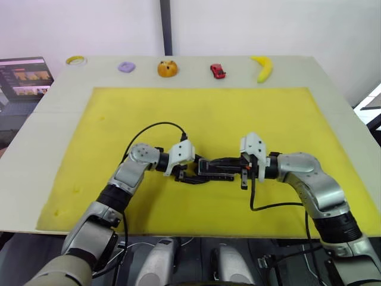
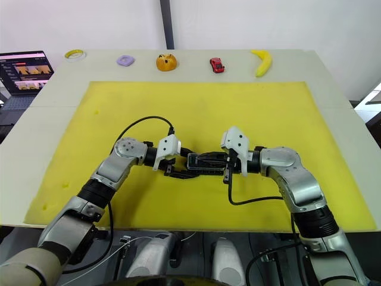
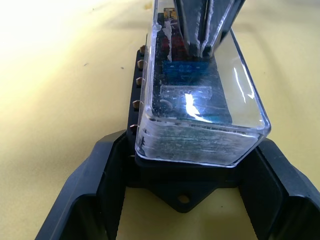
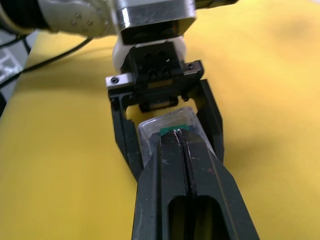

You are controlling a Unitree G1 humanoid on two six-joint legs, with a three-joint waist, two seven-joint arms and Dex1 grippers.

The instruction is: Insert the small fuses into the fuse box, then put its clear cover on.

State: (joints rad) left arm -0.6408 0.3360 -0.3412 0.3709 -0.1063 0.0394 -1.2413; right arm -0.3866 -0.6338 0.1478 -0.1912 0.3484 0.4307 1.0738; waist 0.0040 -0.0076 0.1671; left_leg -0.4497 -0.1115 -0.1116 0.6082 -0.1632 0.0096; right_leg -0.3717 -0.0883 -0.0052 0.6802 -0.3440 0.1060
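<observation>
— Where's your fuse box now?

— Your fuse box (image 3: pixel 180 192) sits on the yellow mat (image 1: pixel 202 113), in the near middle between both arms. The clear cover (image 3: pixel 200 110) is on top of it, with blue and red fuses (image 3: pixel 192 70) showing through.

— And your grippers?

— Your left gripper (image 4: pixel 167 130) has its fingers spread, one on each side of the box's end. Your right gripper (image 3: pixel 202 47) has its fingers pressed together, tips down on the cover.

— Anything else around you?

— Along the table's (image 1: pixel 333 95) far edge: tape roll (image 1: pixel 75 60), purple piece (image 1: pixel 126 67), orange (image 1: pixel 167 68), toy car (image 1: pixel 218 71), banana (image 1: pixel 262 68). A laptop (image 1: pixel 25 76) stands to your left.
</observation>
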